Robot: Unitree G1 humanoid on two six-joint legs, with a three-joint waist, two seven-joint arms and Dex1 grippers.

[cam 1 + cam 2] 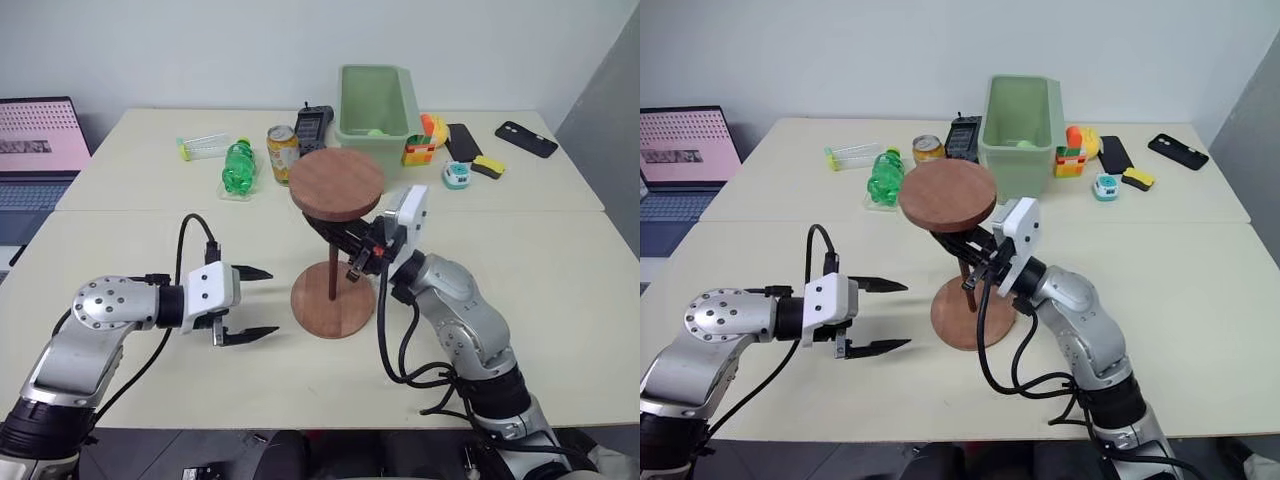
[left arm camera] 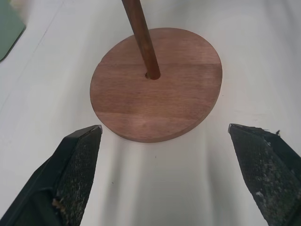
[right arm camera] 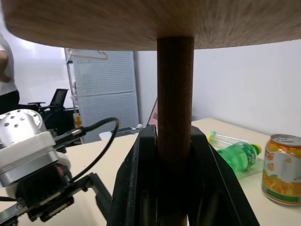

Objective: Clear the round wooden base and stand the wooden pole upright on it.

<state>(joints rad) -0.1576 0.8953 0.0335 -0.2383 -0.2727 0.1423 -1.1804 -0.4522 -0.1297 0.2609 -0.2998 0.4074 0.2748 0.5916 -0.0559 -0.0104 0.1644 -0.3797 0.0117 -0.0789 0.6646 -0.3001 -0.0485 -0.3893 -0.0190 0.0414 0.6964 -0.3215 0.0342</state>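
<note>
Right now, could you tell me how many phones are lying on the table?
2 that I can see: one black phone at the far right corner, another nearer the green bin. Others may be hidden behind it.

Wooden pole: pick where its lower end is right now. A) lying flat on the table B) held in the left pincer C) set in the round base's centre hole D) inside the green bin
C: the wooden pole meets the centre hole of the round wooden base, and the right pincer is shut on the pole higher up.

This looks like an office or lab. Pale tables (image 1: pixel 560 300) stand against a plain wall, with an open laptop (image 1: pixel 35 150), a pegboard (image 3: pixel 101 89) and an office chair (image 3: pixel 56 101).
</note>
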